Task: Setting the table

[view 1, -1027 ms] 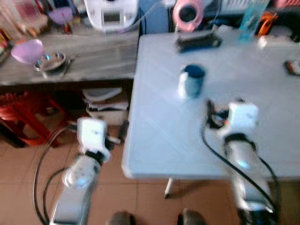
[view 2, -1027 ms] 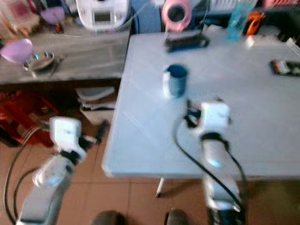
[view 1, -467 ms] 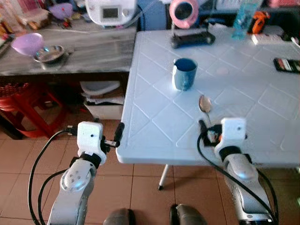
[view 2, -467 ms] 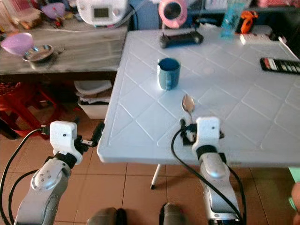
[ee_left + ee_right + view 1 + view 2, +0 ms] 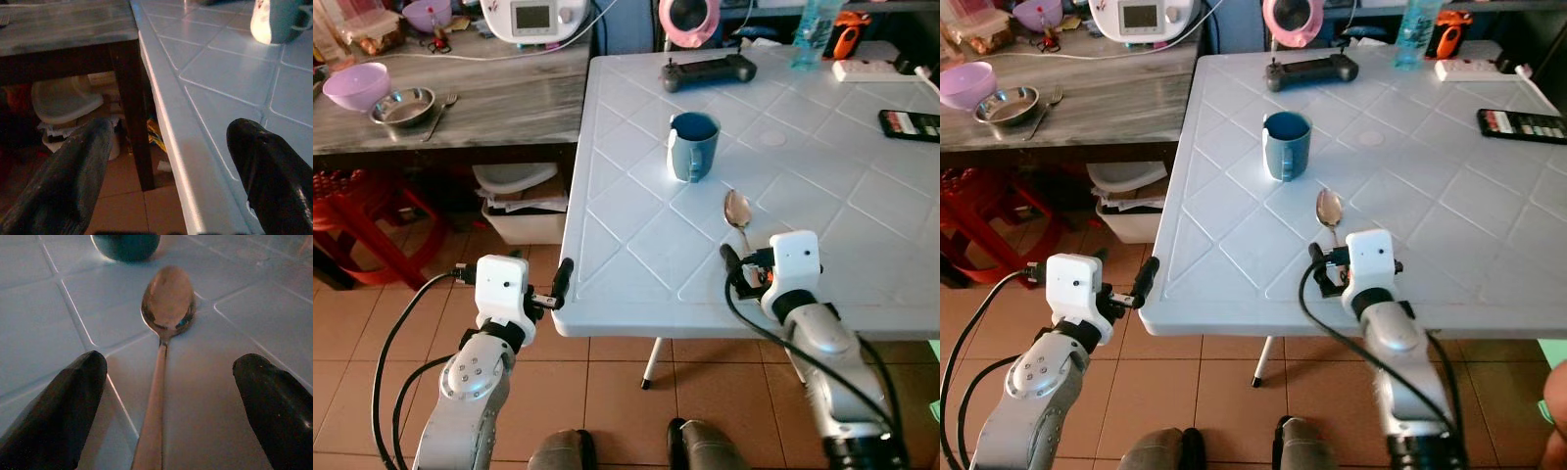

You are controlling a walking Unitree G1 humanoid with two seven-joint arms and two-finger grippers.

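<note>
On the white bench (image 5: 636, 245), the right tool (image 5: 164, 382) gapes empty around the spoon (image 5: 166, 308), whose thin handle may slip when pinched.

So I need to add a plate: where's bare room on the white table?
Bare: the near left corner of the table, before the mug, and the stretch between spoon and remote. Crowded: the far edge, with controller, bottle, power strip.

- Looks like a lived-in home dining/kitchen corner: white plastic table (image 5: 636, 245) with a mug (image 5: 691, 147) and spoon (image 5: 738, 210).
- Left side, a wooden counter (image 5: 489, 98) with bowls (image 5: 354, 85) and an appliance (image 5: 533, 17).
- Tiled floor (image 5: 372, 333), red stool (image 5: 352, 211) underneath.
</note>
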